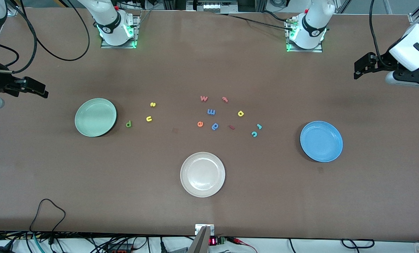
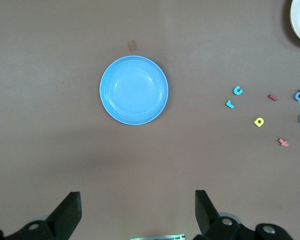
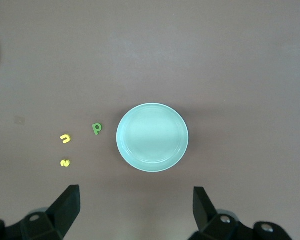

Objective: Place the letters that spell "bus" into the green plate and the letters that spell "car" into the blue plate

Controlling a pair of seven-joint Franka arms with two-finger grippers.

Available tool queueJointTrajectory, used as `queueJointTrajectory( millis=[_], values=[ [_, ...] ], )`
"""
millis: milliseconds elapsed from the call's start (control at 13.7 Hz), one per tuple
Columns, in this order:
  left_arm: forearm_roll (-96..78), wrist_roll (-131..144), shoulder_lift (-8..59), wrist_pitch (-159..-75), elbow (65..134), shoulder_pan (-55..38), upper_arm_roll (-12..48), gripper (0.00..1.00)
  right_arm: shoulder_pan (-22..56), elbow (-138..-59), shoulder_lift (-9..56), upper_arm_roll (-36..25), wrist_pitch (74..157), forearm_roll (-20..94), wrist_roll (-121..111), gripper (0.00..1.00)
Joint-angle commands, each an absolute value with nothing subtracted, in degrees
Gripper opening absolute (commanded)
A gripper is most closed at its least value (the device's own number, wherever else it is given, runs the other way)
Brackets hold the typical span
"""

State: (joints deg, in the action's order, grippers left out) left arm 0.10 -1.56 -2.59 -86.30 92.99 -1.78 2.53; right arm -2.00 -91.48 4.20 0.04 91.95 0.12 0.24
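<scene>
Both plates bare, all letters on the surface. My right gripper [image 3: 135, 210], jaws apart, hangs at the right arm's end by the green plate [image 1: 95, 117], with b [image 1: 128, 123], u [image 1: 149, 118] and s [image 1: 153, 104] at the plate's three o'clock in front view. My left gripper [image 2: 137, 212], jaws apart, waits by the blue plate [image 1: 321, 141]; c [image 1: 254, 134], r [image 1: 259, 126] and a [image 1: 240, 113] lie toward its ten o'clock.

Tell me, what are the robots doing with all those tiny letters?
Nothing is being held yet. Both arms wait up high at the table's ends, the left tool and the right tool open. The green b, yellow u and s lie on the table beside the green plate. The teal c, r and yellow a lie near the blue plate. Both plates hold no letters.
</scene>
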Motion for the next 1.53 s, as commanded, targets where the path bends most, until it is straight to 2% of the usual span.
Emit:
queueJointTrajectory(
  millis=[0, 364, 656, 802, 1239, 1457],
  values=[
    [0.70, -1.85, -2.20, -85.51, 91.85, -1.76, 2.64, 1.00, -2.55, -90.88, 4.57, 0.26, 91.32, 1.05, 0.18, 1.00],
    [0.97, -1.14, -0.89, -84.38, 91.85, -1.93, 2.81, 1.00, -2.46, -90.88, 4.57, 0.26, 91.32, 1.05, 0.09, 1.00],
    [1.31, -1.23, 3.68, -73.23, 91.05, -3.33, 3.16, 1.00, -2.29, -90.79, 4.57, 0.26, 91.32, 1.05, 0.17, 1.00],
    [0.53, -0.62, 8.41, -72.86, 91.23, -4.13, 3.25, 1.00, -1.67, -90.88, 4.57, 0.44, 91.23, 0.97, 0.62, 1.00],
    [-7.82, 17.37, 18.78, -88.12, 91.14, -6.67, 4.47, 1.00, -0.88, -91.32, 8.16, 0.53, 85.71, 0.88, 0.18, 1.00],
    [-7.39, 28.53, 25.03, -98.67, 91.23, -11.50, 4.83, 1.00, 2.97, -94.29, 9.14, 0.53, 88.75, 1.41, 0.35, 1.00]
  ],
)
